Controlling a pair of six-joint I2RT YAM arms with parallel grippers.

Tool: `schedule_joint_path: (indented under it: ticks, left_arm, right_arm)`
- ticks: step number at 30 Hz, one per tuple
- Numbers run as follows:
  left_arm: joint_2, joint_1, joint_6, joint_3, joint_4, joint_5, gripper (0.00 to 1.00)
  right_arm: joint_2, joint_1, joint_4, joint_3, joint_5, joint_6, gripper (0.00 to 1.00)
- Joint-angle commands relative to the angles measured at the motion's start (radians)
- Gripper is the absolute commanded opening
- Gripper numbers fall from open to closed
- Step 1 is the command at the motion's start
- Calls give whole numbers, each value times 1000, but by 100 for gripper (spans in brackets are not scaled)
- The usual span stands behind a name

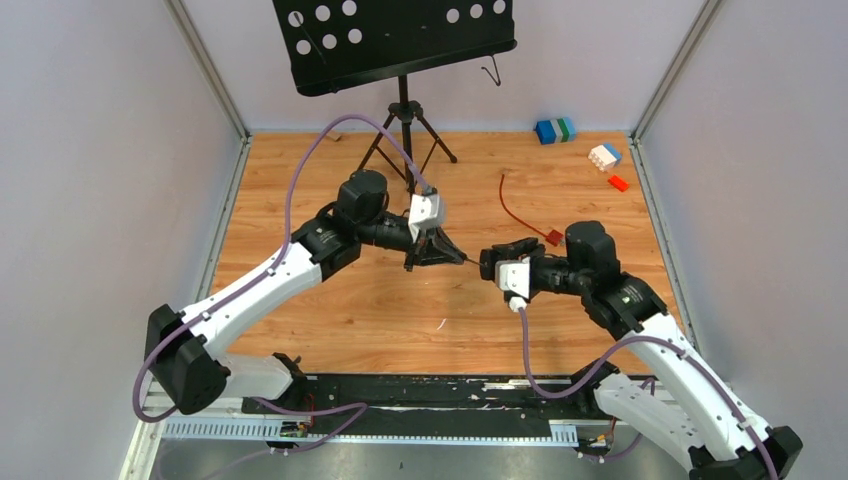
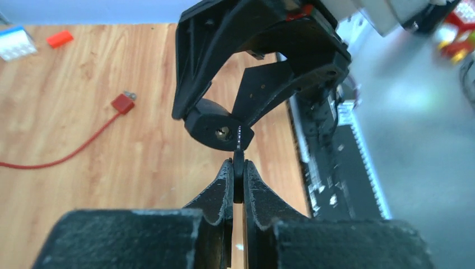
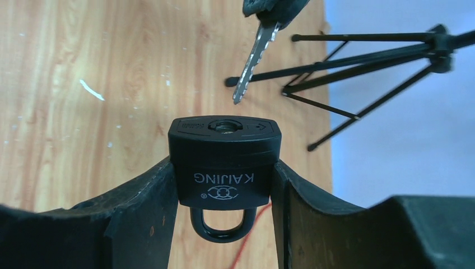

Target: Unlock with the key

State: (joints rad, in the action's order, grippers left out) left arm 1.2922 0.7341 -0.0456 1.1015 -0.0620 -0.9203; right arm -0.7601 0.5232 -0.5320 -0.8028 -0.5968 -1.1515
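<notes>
The left fingers (image 2: 221, 190) are pressed together on the black head of the key (image 3: 255, 61), its toothed blade pointing out toward the right arm. The right fingers (image 3: 151, 207) stand partly spread and clamp the black padlock (image 3: 223, 162) by its two sides. The shackle (image 3: 218, 227) points back toward the wrist and the keyhole (image 3: 226, 127) faces the key. Both are held in the air over the middle of the wooden table (image 1: 400, 320). The key's tip sits just beside the keyhole, slightly off to one side, and is not inside it. A red cable (image 1: 515, 215) lies on the table behind the right arm. A music stand (image 1: 400, 40) stands at the far edge, with a few toy blocks (image 1: 555, 130) to its right.
</notes>
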Motion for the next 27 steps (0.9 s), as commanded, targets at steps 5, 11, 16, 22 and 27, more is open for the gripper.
schedule_joint_path:
  ticks: [5, 11, 16, 22, 27]
  left_arm:
    - [-94, 47, -844, 130, -532, 58, 0]
    - [-123, 93, -1113, 171, -709, 113, 0]
    - [-137, 122, -1240, 181, -770, 129, 0]
    - [-121, 163, -1335, 205, -806, 198, 0]
    - [-115, 183, -1366, 222, -815, 240, 0]
  right_arm:
    - [-98, 5, -1, -95, -221, 48, 0]
    - [-171, 6, -31, -117, -354, 74, 0]
    - [-207, 5, -37, -124, -411, 82, 0]
    - [-229, 6, -42, -127, -451, 93, 0]
    - [-257, 6, -53, -136, -486, 98, 0]
